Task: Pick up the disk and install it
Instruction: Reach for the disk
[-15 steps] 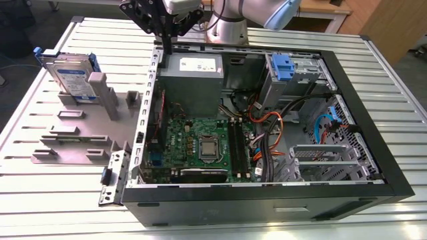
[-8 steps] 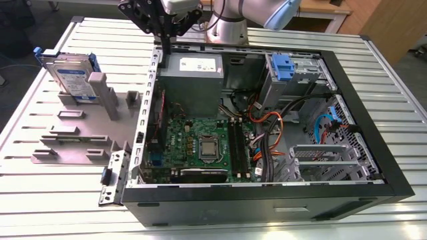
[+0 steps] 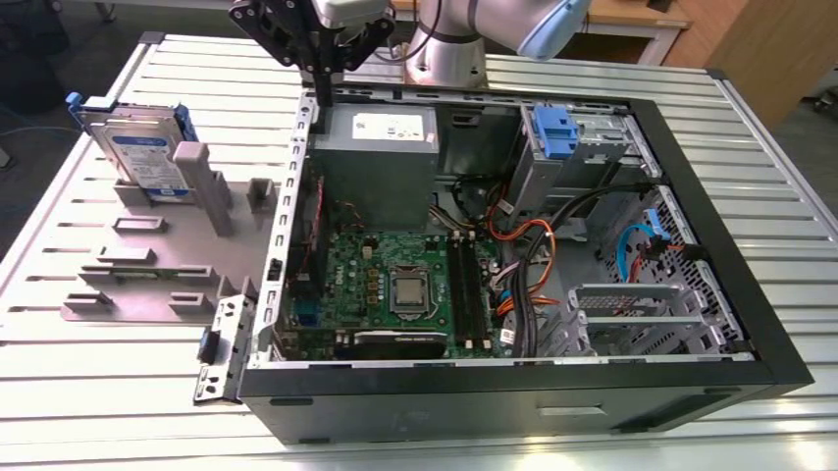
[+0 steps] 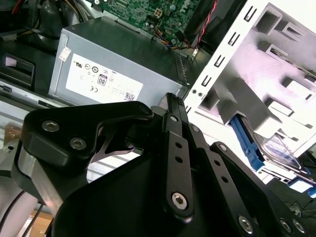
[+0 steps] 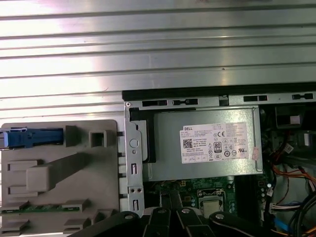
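Observation:
The disk (image 3: pixel 137 147) is a silver drive with a white-and-blue label and blue rails. It stands on edge in a grey holder (image 3: pixel 171 265) on the table, at the exterior view's left of the open computer case (image 3: pixel 524 383). In the first wrist view the disk (image 5: pixel 34 137) shows as a blue strip in the holder, and in the second wrist view the disk (image 4: pixel 276 148) lies beyond the black linkages. My gripper (image 3: pixel 320 86) hangs above the case's back corner near the power supply, to the right of the disk and apart from it. The fingers (image 4: pixel 173 101) are together with nothing between them.
Inside the case a grey power supply (image 3: pixel 380 147) sits at the back. A blue bracket (image 3: pixel 556 132) is fixed to the metal drive bay at the back right. The green motherboard (image 3: pixel 392 285) and orange and blue cables (image 3: pixel 629 245) take up the middle. The ribbed metal table (image 3: pixel 118 392) surrounds the case.

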You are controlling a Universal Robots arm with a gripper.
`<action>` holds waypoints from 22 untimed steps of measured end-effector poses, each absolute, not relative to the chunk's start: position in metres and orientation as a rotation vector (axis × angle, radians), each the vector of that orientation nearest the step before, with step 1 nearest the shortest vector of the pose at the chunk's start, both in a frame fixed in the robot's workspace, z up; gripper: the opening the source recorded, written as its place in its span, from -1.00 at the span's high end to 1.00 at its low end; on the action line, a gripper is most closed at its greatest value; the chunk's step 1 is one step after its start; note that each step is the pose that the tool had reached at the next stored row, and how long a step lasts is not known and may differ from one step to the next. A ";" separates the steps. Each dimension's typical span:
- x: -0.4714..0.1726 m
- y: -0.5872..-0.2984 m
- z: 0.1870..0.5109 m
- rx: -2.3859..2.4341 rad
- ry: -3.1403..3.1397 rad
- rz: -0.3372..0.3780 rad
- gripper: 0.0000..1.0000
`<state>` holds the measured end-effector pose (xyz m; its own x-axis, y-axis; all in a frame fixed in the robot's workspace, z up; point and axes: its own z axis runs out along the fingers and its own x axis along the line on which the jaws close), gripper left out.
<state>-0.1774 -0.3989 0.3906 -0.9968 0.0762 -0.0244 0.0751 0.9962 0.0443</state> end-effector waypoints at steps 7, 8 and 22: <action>-0.180 -0.399 0.390 0.118 3.113 0.068 0.79; -0.181 -0.399 0.390 0.118 3.113 0.068 0.79; -0.187 -0.399 0.390 0.118 3.113 0.068 0.79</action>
<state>-0.1873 -0.3989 0.3902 -0.9968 0.0763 -0.0244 0.0751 0.9962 0.0443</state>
